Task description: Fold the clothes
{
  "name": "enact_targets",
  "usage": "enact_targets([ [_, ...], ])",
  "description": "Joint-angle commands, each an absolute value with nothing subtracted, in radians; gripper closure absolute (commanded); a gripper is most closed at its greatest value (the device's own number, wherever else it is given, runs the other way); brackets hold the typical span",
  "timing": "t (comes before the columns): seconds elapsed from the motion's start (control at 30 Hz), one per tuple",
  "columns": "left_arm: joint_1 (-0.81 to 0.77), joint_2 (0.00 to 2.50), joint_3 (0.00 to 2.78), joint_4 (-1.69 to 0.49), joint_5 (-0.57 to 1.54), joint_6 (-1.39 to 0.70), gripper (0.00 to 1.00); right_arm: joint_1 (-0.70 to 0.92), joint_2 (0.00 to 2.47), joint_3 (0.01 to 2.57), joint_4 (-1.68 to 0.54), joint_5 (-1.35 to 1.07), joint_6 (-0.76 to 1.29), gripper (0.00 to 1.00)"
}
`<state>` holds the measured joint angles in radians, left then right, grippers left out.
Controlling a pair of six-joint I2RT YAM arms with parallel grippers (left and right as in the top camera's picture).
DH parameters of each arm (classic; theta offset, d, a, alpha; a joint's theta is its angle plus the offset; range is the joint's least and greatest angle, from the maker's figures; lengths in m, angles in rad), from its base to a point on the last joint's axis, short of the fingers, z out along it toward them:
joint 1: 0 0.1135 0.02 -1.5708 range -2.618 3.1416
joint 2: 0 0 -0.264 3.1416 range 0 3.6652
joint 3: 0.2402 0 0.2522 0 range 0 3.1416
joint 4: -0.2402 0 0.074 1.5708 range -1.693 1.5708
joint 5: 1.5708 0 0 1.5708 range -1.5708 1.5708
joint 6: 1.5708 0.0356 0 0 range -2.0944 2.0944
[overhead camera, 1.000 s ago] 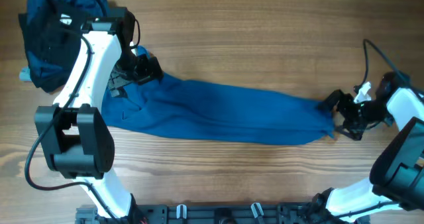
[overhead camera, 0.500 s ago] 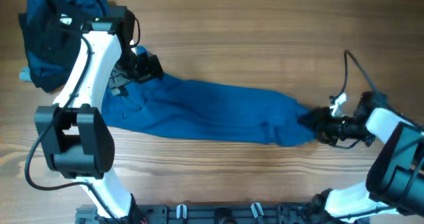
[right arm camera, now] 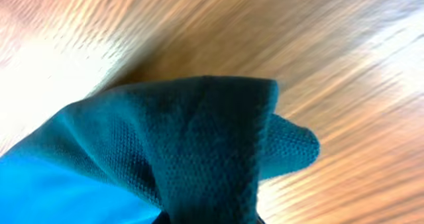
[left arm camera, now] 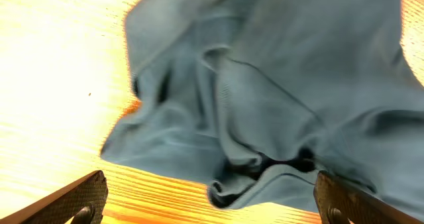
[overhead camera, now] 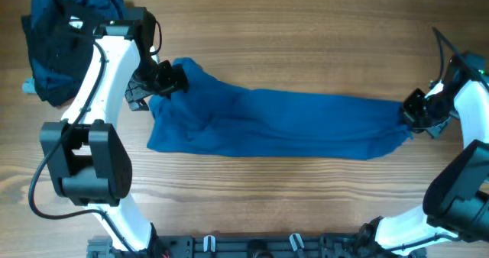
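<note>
1. Shirt [overhead camera: 283, 124] lies stretched along the counter [overhead camera: 306, 29]. It looks soft, light and limp, so I'd take it by the hem corners or shoulders. Right claw [overhead camera: 414, 111] pinches its right end. A second ago it gaped there, and the cloth has since been drawn out rightward.
2. Left wrist: left claw [left arm camera: 215, 201] is spread wide over the rumpled collar end.
3. Right wrist: a bunched knit fold covers the lower left of the view.

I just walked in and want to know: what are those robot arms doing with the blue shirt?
Two robot arms are working on folding the blue polo shirt. The right gripper pinches one end, and the shirt lies stretched long across the table. The left gripper is open over the bunched other end, gripping nothing. A dark clothes pile sits nearby.
</note>
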<state>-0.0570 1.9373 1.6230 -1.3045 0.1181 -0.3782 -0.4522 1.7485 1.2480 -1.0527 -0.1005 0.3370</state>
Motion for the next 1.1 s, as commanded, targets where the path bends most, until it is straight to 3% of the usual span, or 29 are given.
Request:
enact_targets([
  [0.0,-0.053,1.925,1.621,-1.309,0.126,-0.374,0.0,-0.441,1.742,1.299,-1.076,0.028,0.366,0.96],
  [0.23,-0.053,1.925,1.621,-1.301,0.126,-0.374,0.0,-0.282,1.742,1.299,-1.09,0.039,0.348,0.96],
  [0.43,-0.053,1.925,1.621,-1.301,0.126,-0.374,0.0,-0.054,1.743,1.298,-1.142,0.229,0.457,0.96],
  [0.67,-0.053,1.925,1.621,-1.301,0.126,-0.374,0.0,0.143,1.744,1.272,-1.1,0.182,0.504,0.95],
  [0.73,-0.053,1.925,1.621,-1.302,0.126,-0.374,0.0,0.18,1.744,1.252,-1.081,0.181,0.508,0.77],
  [0.8,-0.053,1.925,1.621,-1.302,0.126,-0.374,0.0,0.191,1.744,1.251,-1.081,0.145,0.508,0.65],
  [0.97,-0.053,1.925,1.621,-1.302,0.126,-0.374,0.0,0.191,1.743,1.254,-1.083,0.095,0.499,0.56],
  [1.07,-0.053,1.925,1.621,-1.302,0.126,-0.374,0.0,0.191,1.742,1.31,-1.131,0.092,0.495,0.55],
])
